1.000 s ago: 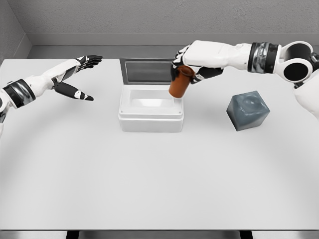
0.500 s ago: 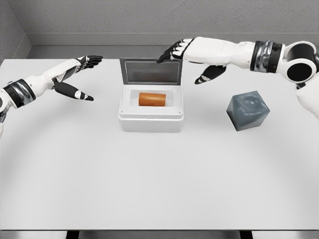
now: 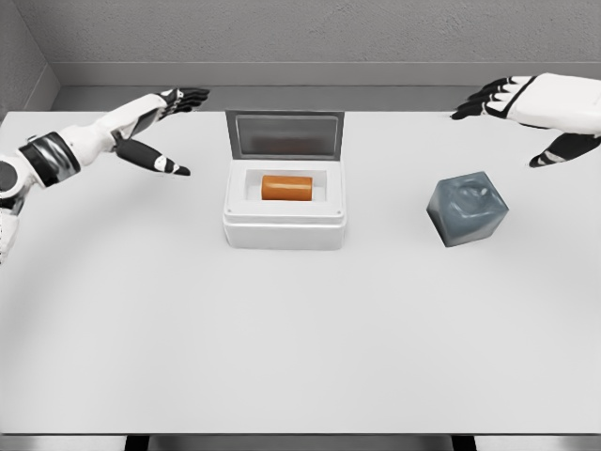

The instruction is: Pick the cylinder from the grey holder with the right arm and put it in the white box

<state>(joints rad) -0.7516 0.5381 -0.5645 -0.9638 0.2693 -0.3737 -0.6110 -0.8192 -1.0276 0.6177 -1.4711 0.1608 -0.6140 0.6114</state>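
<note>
Head view: orange cylinder [image 3: 286,188] lies flat inside white box [image 3: 285,211], center frame. Right hand [image 3: 526,108] spread, empty, upper right above grey holder [image 3: 467,209]. I judge placement done.

An orange cylinder [image 3: 285,188], white box [image 3: 284,230], dark grey holder [image 3: 467,209], pale grey table [image 3: 300,348].

White box [image 3: 285,228] glossy plastic — table [image 3: 282,338] matt.
</note>
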